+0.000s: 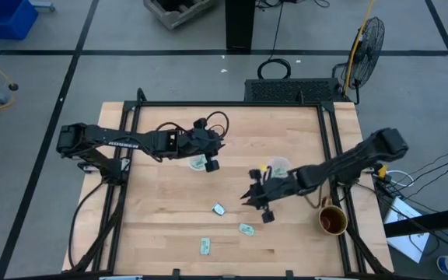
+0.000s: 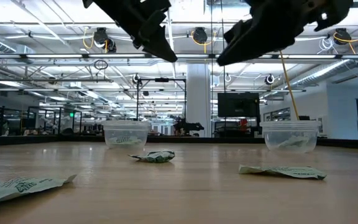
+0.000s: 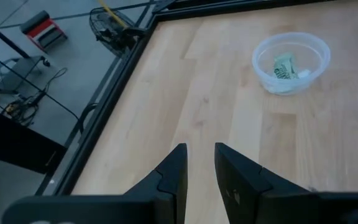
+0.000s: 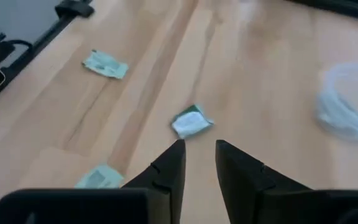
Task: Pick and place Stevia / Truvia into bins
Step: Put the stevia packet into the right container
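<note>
Stevia packets: 3 lie loose on the counter (image 1: 169, 233), at (image 1: 218, 208), (image 1: 246, 229) and (image 1: 205, 246). The right hand (image 1: 257, 204) hovers nearby, slightly parted, empty. The left hand (image 1: 211, 155), also parted, hovers by a bin (image 1: 197, 162).

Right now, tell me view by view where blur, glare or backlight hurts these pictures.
Low view: bright ceiling lights backlight both arms into silhouettes; the nearest packet is soft. Right wrist view: the clear cup is smeared, the crumpled packet too blurred to read. Left wrist view: the other cup is sharp, the fingers too. High view: even light, no glare.
</note>
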